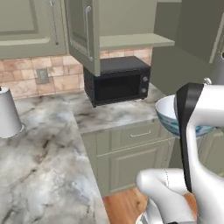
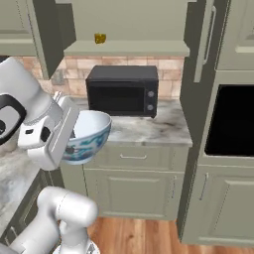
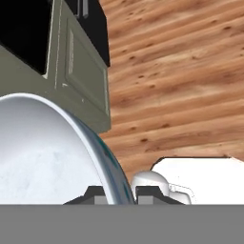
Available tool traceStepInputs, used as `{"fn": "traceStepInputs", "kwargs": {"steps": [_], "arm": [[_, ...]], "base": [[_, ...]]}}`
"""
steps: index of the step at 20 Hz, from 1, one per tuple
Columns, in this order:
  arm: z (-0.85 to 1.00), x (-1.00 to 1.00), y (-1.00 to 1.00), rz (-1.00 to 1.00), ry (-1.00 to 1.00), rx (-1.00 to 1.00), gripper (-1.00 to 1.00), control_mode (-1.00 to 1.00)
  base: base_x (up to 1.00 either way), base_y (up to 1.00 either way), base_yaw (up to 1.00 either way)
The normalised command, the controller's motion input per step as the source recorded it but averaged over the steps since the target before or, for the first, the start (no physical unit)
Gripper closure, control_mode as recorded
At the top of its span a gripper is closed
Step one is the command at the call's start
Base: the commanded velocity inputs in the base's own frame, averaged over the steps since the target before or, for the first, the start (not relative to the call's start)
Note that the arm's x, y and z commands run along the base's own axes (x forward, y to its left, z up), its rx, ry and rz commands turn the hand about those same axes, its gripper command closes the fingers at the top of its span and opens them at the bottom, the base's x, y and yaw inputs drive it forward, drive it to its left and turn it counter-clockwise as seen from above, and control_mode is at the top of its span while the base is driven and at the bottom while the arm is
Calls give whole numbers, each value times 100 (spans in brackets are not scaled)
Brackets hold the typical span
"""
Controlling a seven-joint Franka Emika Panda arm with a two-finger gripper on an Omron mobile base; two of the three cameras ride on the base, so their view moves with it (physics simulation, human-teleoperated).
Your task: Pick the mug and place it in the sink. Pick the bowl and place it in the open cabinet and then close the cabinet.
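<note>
Above wood floor [image 3: 181,71], tool [image 3: 119,193] clamped on bowl [image 3: 43,157] rim.

Arm raised, elbow bent; end effector [image 3: 117,194] clamped tight on the bowl [image 2: 88,134] rim, one fingertip [image 3: 95,195] inside.

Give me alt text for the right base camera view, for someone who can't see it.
The gripper holds the bowl by its rim, lifted in front of the counter. Behind it a black microwave sits under the open cabinet, whose shelf carries a small yellow object.
</note>
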Motion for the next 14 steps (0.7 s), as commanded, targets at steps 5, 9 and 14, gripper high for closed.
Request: {"fn": "traceStepInputs", "kwargs": {"steps": [5,9,14], "arm": [[0,0,0,0,0,0,100,100],[0,0,0,0,0,0,100,100],[0,0,0,0,0,0,100,100]], "base": [[74,0,1],[53,-11,6],[26,-24,15]]}}
